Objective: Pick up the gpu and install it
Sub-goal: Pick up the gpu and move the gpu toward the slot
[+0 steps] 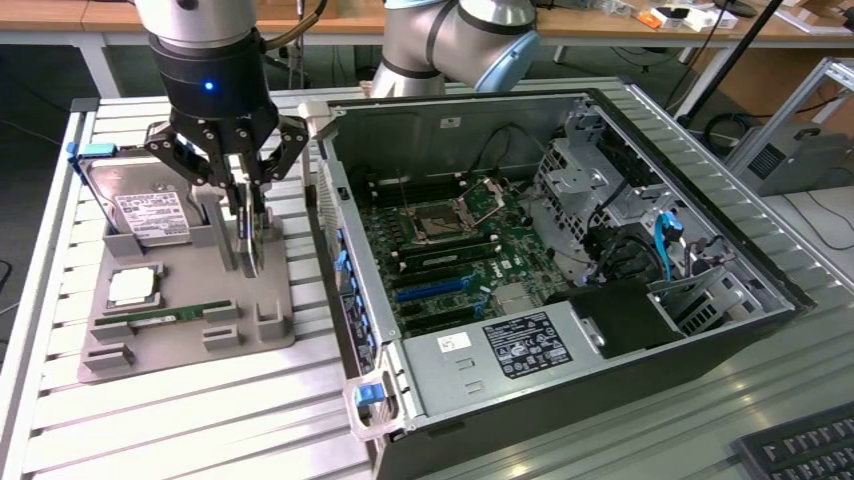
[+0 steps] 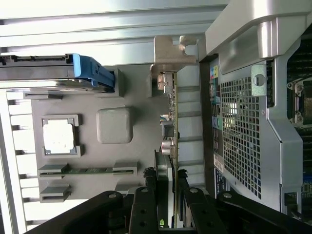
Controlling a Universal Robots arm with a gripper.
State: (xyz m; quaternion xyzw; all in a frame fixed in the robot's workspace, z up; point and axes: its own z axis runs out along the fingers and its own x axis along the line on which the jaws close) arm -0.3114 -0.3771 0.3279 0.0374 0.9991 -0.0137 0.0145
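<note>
Tool (image 2: 165, 174) clamped on one gpu (image 2: 168, 127)

The gpu (image 1: 251, 245) is a thin green card with a silver end bracket (image 2: 168, 53), seen edge-on. It hangs upright above the gray holder (image 1: 187, 335), pinched by the claw (image 1: 244, 205).

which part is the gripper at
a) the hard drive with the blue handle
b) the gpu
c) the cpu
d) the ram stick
b: the gripper has a finger on each face of the gpu, held upright above the grey tray beside the pc case; the hard drive, cpu and ram stick lie apart from it.
</note>
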